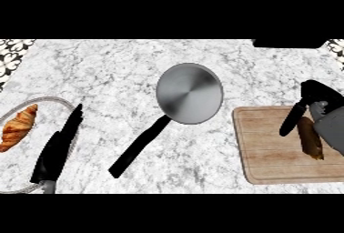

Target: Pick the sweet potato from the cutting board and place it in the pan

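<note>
1. Nearest the lower edge, at the view's left, the left hand (57, 150) stood open and resting, its dark fingers straight and pointing up, holding nothing.
2. Just beside it lay a croissant (19, 127) inside a thin-rimmed plate (57, 99) at the left edge.
3. At the right, the wooden cutting board (275, 157) lay flat on the marble counter (101, 73), its right part running out of view.
4. The sweet potato (310, 139) lay on the board near its right side, long and brown, not yet in the pan.
5. The right hand (316, 98) sat over the board, one dark finger reaching down just left of the sweet potato; the fingers seemed to bracket it rather than clasp it, though the forearm hid part of the contact.
6. Farther back, mid-counter, the pan (189, 93) sat well apart from the board, its black handle (138, 148) angled toward the lower left.
</note>
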